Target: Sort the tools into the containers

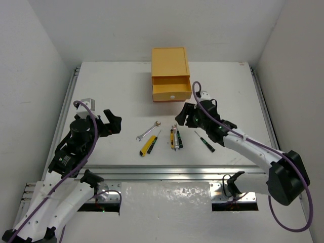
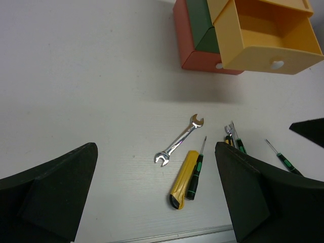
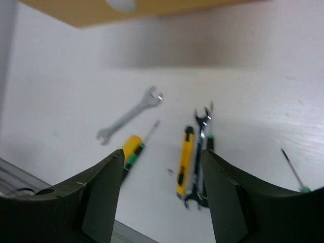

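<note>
- Black fingers of the right pincer (image 3: pixel 163 154) stand apart with nothing between them. In the right wrist view they frame a bundle of tools from above.
- The bundle lies at lower centre of that frame. It is a yellow utility knife with a silver wrench (image 3: pixel 201 147) touching it and a green-handled screwdriver (image 2: pixel 239 146) tucked alongside.
- Left of the bundle, near but apart, lie a second wrench (image 3: pixel 129 121) and a utility knife (image 3: pixel 131 146), which is partly hidden by one finger. A lone screwdriver (image 3: pixel 293 172) sits toward the right edge.
- At upper centre of the overhead view the yellow drawer (image 1: pixel 172 91) stands open, its knob facing the tools. No tool shows inside it.
- The left pincer (image 1: pixel 114 122) is spread wide and empty at the left of the frame, well apart from everything.
- Every tool lies on the table (image 1: pixel 111 86), so sorting seems barely begun and the step in hand looks like the first pick.
- The next move probably calls for lowering over the bundle, setting the jaws across a single shaft, and closing without dragging its neighbours along.
</note>
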Controlling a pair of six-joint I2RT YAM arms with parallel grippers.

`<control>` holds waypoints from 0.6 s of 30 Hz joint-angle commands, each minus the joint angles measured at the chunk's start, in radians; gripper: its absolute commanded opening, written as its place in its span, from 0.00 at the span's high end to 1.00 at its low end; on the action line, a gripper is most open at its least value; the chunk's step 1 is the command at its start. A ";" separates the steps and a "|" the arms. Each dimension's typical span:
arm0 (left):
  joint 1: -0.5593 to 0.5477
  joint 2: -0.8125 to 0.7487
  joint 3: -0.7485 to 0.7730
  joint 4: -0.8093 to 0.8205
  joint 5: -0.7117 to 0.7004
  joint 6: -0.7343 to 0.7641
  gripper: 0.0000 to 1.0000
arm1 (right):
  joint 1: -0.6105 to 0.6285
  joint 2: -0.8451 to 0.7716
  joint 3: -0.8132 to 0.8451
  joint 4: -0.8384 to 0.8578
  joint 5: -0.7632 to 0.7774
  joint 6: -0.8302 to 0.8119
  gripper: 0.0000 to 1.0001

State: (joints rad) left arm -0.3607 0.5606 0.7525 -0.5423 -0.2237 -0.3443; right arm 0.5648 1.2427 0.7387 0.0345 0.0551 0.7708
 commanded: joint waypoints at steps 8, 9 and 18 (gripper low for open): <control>-0.004 -0.001 0.001 0.045 -0.005 0.010 0.00 | 0.173 0.110 0.114 -0.324 0.190 -0.191 0.56; -0.004 0.002 0.001 0.045 -0.005 0.010 0.00 | 0.187 0.135 0.125 -0.327 0.190 -0.194 0.57; -0.004 0.005 -0.001 0.045 -0.002 0.010 0.00 | 0.237 0.451 0.333 -0.383 0.250 -0.163 0.61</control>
State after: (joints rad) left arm -0.3607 0.5648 0.7525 -0.5423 -0.2237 -0.3443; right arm 0.8028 1.6299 0.9947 -0.3199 0.2432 0.5987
